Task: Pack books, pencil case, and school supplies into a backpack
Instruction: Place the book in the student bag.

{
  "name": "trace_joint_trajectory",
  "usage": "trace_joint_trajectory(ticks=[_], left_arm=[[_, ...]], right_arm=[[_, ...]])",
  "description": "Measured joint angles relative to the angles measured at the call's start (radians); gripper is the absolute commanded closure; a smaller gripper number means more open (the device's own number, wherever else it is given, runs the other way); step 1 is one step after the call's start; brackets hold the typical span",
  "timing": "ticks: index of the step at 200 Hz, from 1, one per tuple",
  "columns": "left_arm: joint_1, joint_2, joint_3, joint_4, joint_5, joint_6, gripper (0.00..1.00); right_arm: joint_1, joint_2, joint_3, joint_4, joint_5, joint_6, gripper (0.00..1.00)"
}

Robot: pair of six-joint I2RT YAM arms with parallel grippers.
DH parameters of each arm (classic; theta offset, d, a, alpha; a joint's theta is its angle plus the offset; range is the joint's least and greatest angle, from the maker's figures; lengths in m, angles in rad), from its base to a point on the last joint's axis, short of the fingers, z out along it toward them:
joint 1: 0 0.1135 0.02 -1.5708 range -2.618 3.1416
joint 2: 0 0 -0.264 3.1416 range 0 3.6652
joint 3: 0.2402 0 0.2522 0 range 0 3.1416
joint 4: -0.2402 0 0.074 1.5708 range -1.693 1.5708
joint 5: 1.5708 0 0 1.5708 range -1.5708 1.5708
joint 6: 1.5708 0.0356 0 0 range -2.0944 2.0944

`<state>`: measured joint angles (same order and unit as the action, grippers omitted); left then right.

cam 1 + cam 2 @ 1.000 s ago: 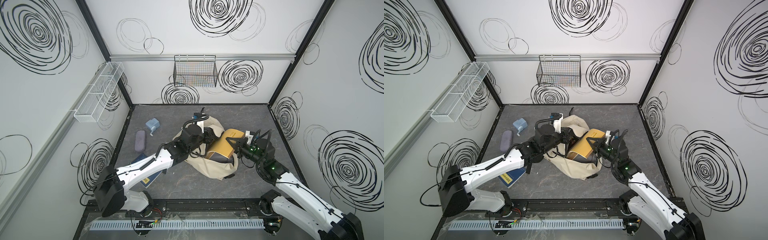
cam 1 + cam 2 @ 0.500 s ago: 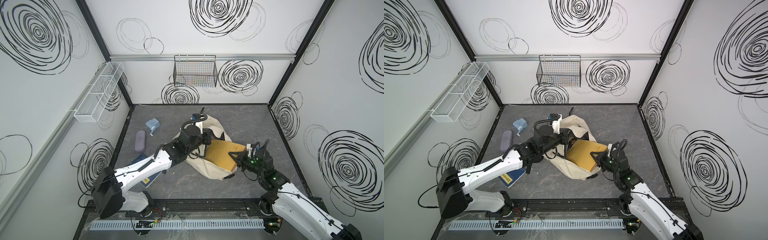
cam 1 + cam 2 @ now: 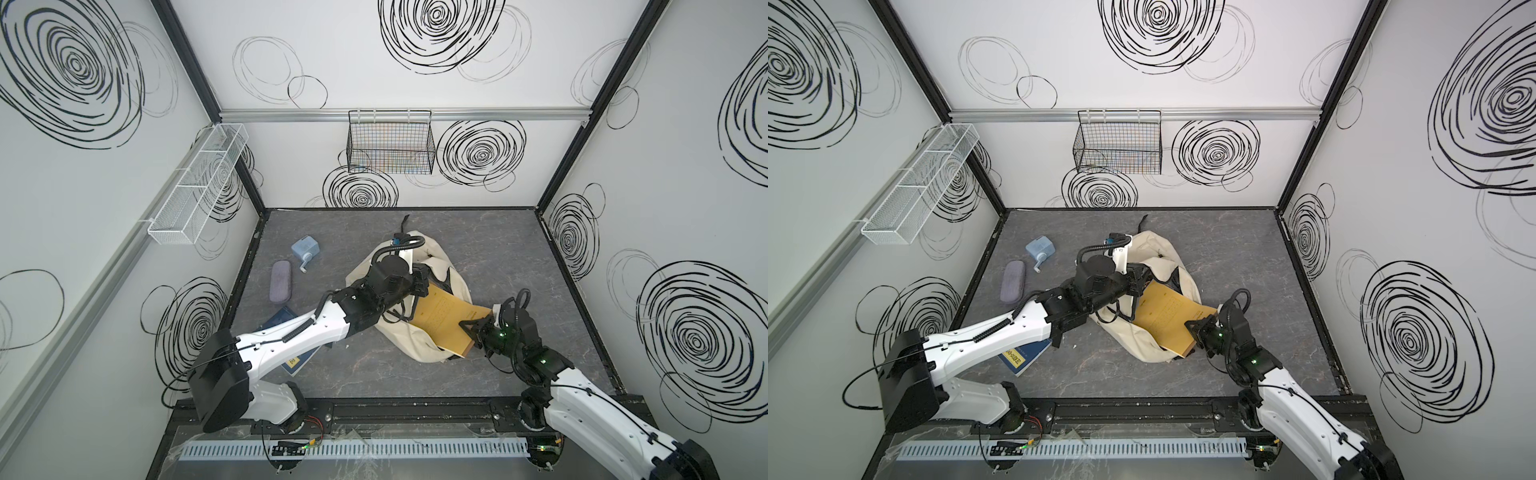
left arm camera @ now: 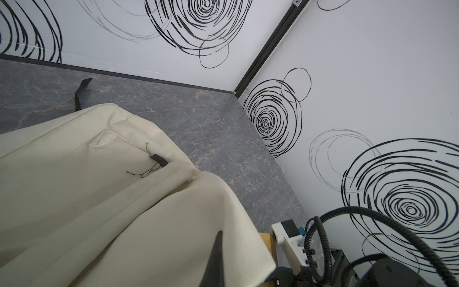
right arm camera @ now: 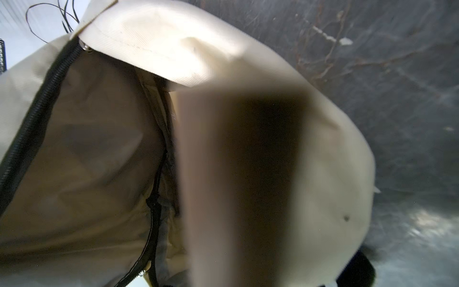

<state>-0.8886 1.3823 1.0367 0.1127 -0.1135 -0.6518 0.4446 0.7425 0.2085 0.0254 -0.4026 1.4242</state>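
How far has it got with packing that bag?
Nothing looks fully packed yet. In hand: the left claw pinches the backpack open while the right claw holds the brown book at its mouth. Left to do: the blue book, the purple pencil case and the blue sharpener all lie out on the table.

Mustard-brown kraft-cover book (image 3: pixel 444 322) no longer bows upward as it did a second ago. It now lies flat, slanting out of the mouth of the floppy cream fabric backpack (image 3: pixel 399 343). Right gripper (image 3: pixel 471 330), clamped on the book's near edge, has drawn back toward the front edge of the grey marbled tabletop (image 3: pixel 374 374).
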Motion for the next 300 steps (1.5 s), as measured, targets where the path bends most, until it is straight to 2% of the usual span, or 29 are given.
trace_joint_trajectory(ticks=[76, 145, 159, 183, 204, 219, 271, 300], left_arm=[[-0.003, 0.0, 0.022, -0.018, -0.007, 0.005, 1.0], [-0.003, 0.0, 0.022, -0.022, -0.011, 0.005, 1.0], [-0.003, 0.0, 0.022, -0.023, -0.011, 0.006, 1.0], [-0.003, 0.0, 0.022, -0.025, -0.011, 0.008, 1.0], [-0.002, 0.0, 0.022, -0.029, -0.011, 0.008, 1.0], [-0.002, 0.0, 0.022, -0.029, -0.011, 0.008, 1.0], [-0.002, 0.0, 0.022, -0.031, -0.011, 0.008, 1.0], [-0.002, 0.0, 0.022, -0.035, -0.011, 0.008, 1.0]], right_arm=[[0.039, 0.349, 0.179, 0.235, -0.005, 0.01, 1.0], [0.067, 0.433, 0.213, 0.325, 0.056, 0.013, 1.0], [0.067, 0.444, 0.217, 0.321, 0.057, 0.003, 0.87], [0.067, 0.444, 0.218, 0.303, 0.047, -0.032, 0.72], [0.067, 0.443, 0.217, 0.276, 0.033, -0.053, 0.69], [0.067, 0.427, 0.201, 0.269, 0.027, -0.06, 0.64], [0.037, 0.344, 0.11, 0.242, 0.006, -0.073, 0.64], [0.019, 0.296, 0.091, 0.215, -0.01, -0.081, 0.8]])
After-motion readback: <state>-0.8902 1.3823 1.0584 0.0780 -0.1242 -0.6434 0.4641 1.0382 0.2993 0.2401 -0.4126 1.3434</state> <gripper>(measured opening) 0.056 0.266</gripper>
